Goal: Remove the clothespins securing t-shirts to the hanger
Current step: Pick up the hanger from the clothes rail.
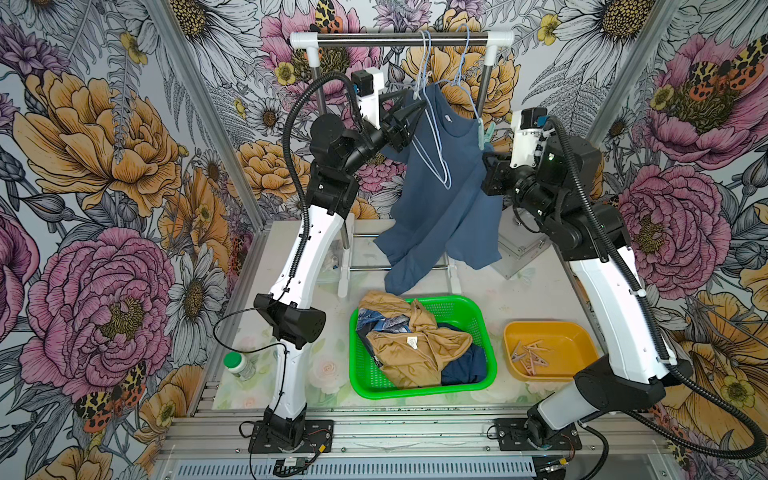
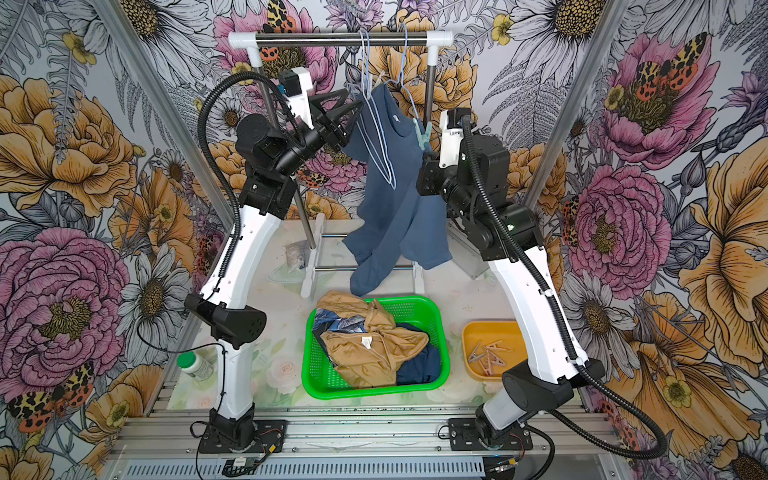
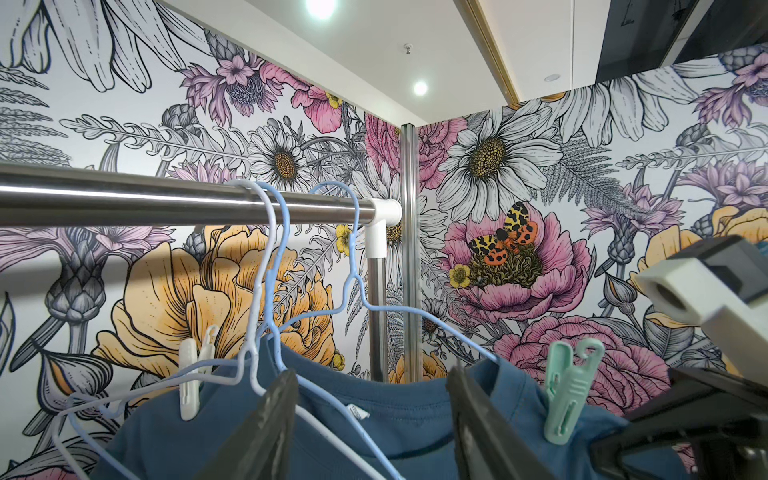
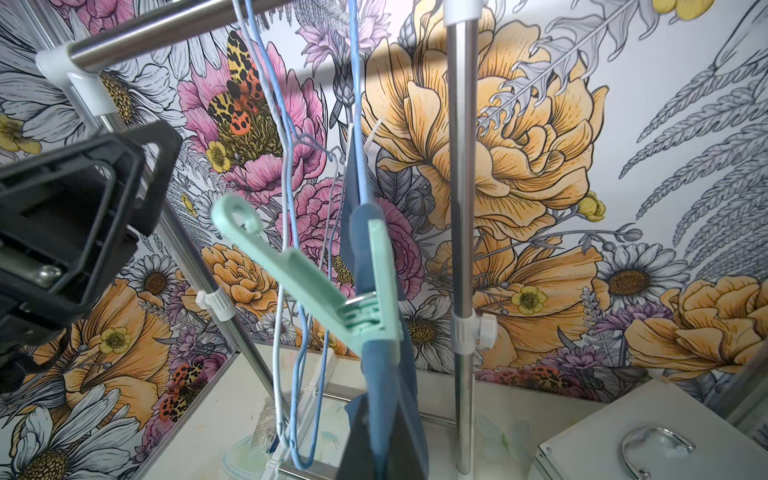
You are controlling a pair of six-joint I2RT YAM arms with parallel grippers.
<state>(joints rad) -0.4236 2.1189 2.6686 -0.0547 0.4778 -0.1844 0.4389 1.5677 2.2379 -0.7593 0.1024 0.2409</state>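
Jaws: our left gripper [image 3: 372, 376] has its fingers apart at the neckline of the slate blue t-shirt [image 1: 440, 199]. Our right gripper [image 4: 380, 453] has its fingers together just below the mint green clothespin [image 4: 332, 299]. Cloth is most likely pinched between them.
Rack [image 1: 399, 40]: we see it at the far middle of the table [image 1: 519, 299], with a steel bar across the top.
Slate blue t-shirt: it hangs from the bar between our two arms, its hem just above the far rim of the basket.
Green basket [image 1: 419, 392]: it sits at the near middle and holds the tan-mustard t-shirt [image 1: 415, 349], crumpled over the dark navy t-shirt [image 1: 463, 368].
Yellow tray [image 1: 582, 345]: it sits just right of the basket.
Hangers [image 3: 270, 266]: we count three thin wire ones hooked on the bar, pale blue and white. One carries the blue shirt.
Pins on the shirt: the mint green one grips its right shoulder and a beige clothespin [image 3: 190, 374] grips its left shoulder.
Loose clothespins [image 1: 532, 353]: we see a small heap in the tray, pink and grey.
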